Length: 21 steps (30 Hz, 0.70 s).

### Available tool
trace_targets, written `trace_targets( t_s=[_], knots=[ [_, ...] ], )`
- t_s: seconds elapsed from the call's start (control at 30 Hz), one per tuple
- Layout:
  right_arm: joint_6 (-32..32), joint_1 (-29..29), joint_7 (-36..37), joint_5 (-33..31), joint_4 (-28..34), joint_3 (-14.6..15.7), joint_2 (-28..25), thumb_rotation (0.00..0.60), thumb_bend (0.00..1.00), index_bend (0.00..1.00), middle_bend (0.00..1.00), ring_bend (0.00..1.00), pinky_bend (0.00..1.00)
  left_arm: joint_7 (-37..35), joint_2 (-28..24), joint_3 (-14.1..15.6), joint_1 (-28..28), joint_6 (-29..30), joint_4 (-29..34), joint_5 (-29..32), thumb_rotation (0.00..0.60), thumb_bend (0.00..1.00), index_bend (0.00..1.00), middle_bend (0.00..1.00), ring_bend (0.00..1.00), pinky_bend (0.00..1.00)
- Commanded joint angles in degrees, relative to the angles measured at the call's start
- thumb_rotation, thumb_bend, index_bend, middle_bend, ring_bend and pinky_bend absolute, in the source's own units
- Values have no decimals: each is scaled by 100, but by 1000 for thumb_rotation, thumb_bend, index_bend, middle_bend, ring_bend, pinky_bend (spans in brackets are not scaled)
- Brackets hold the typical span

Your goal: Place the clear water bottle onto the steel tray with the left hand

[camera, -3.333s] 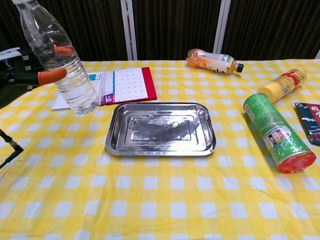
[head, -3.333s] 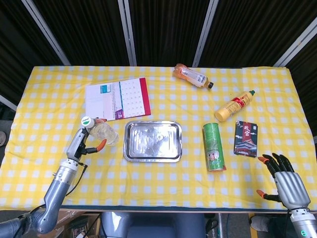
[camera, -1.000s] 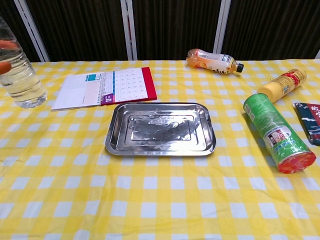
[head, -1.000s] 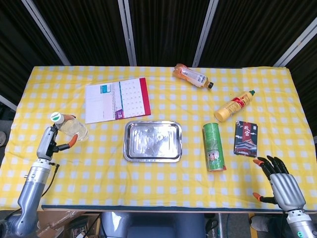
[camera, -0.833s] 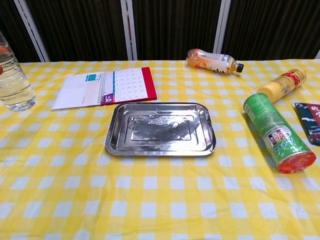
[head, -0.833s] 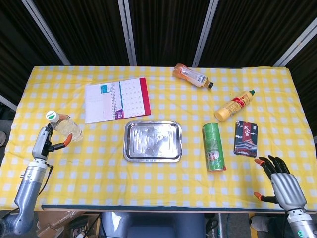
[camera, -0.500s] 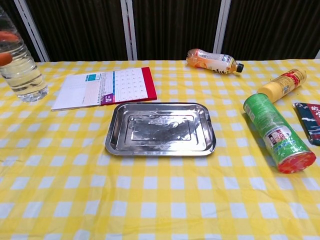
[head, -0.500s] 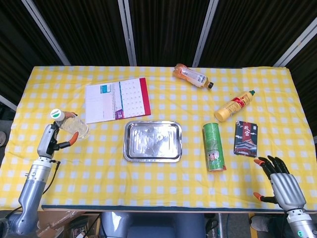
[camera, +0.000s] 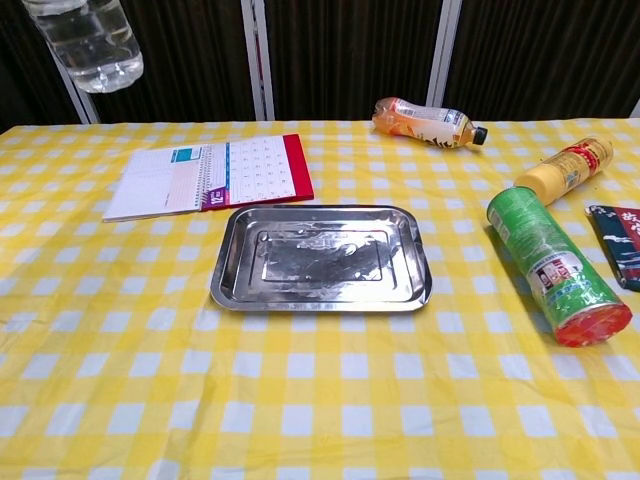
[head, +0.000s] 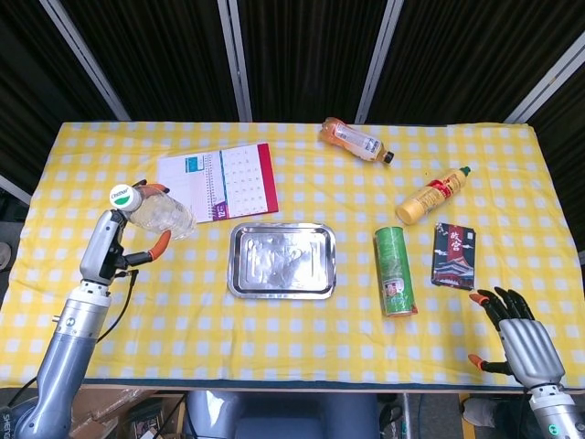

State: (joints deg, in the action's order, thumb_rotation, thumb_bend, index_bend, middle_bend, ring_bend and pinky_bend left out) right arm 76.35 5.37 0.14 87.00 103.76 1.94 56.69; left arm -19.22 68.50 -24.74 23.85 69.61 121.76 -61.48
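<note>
- The clear water bottle (head: 157,211) is held in the air by the left hand (head: 114,249), off the steel tray (head: 281,260) on its left side; in the chest view only its water-filled base (camera: 90,40) shows, high above the cloth and up and left of the tray (camera: 320,257).
- Half a second ago the bottle hung lower and further left of the tray; it has since risen and moved back toward the tray, reversing the drift away from it seen over the seconds before.
- The left hand grips the bottle's body, an orange fingertip (head: 160,242) curling round its near side and the green-and-white cap (head: 121,194) poking out at the top.
- This reads as the carry phase: the bottle is lifted clear but not yet over the tray, so it must still travel across and come down, ideally upright, onto the flat middle.
- The tray holds nothing, and the calendar (head: 218,183) lies just behind it, beneath the path the bottle may take.
- The right hand (head: 526,338) hovers far to the right of the tray at the near table edge, fingers spread and holding nothing, much as it was.
- To the tray's right lie a green can (head: 395,271), a dark packet (head: 454,255) and a yellow bottle (head: 431,195); an orange drink bottle (head: 356,140) lies behind it.
</note>
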Motion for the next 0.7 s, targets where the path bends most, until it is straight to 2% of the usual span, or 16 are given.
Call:
trace_targets(
  t_s=[0.03, 0.2, 0.37, 0.53, 0.7],
  knots=[
    [3, -4, 6, 0, 2, 3, -7, 600, 157, 186, 149, 42, 19, 53, -82, -45, 16, 101, 14, 243, 600, 657, 534, 209, 0, 0],
    [-18, 1, 5, -10, 2, 7, -6, 600, 158, 187, 149, 42, 19, -330, 16, 155, -90, -82, -529, 319, 600, 658, 535, 210, 0, 0],
    [-24, 6, -19, -1, 17, 11, 0, 600, 158, 187, 149, 42, 19, -1073, 243, 558, -347, -350, -1437, 109, 600, 659, 536, 209, 0, 0],
    [-41, 10, -51, -2, 35, 19, 6, 600, 158, 188, 149, 42, 19, -1577, 568, 705, -364, -665, -2339, 73, 600, 666, 538, 210, 0, 0],
    [-69, 20, -82, -21, 40, 21, 20, 600, 158, 188, 149, 42, 19, -1769, 727, 710, -337, -740, -2634, -80, 600, 668, 541, 211, 0, 0]
  ],
)
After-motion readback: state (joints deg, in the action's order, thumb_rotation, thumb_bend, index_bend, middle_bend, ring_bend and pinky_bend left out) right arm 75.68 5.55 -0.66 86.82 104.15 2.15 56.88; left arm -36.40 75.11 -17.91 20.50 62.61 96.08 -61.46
